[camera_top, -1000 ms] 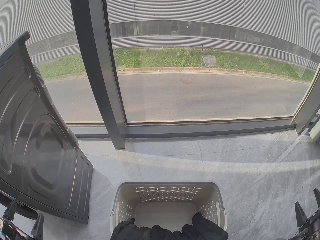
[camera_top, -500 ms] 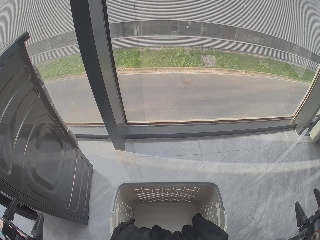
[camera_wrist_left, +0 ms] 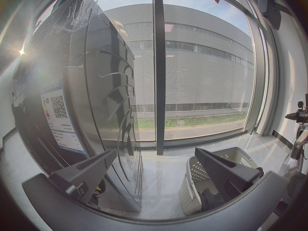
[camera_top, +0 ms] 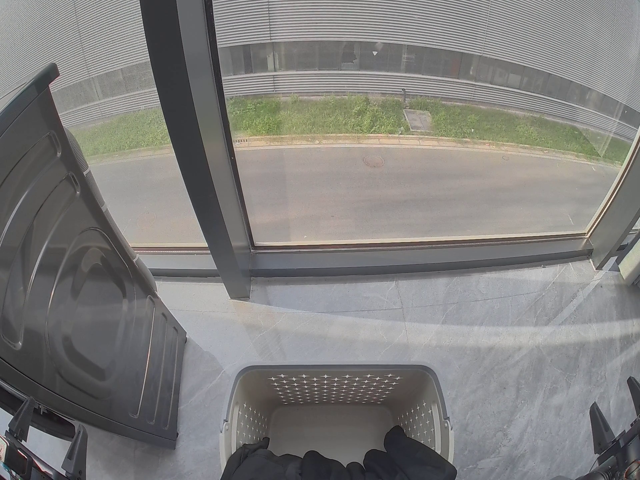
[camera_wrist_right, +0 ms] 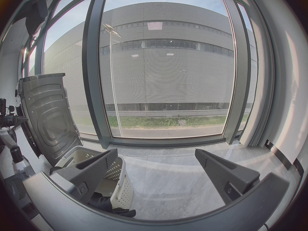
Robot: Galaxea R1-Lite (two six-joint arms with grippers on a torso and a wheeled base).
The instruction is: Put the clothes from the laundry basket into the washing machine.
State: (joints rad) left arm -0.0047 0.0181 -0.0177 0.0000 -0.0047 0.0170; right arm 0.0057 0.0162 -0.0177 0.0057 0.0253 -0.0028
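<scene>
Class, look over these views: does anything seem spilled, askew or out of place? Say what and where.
Yes. The dark clothes are not lying inside the laundry basket: they hang over its near rim, with a piece trailing outside by its base. Crumpled plastic film also covers the top of the washing machine.

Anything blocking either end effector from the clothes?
Nothing visible. The clothes lie uncovered in the open-topped basket, between the left end effector and the right end effector, both open.
</scene>
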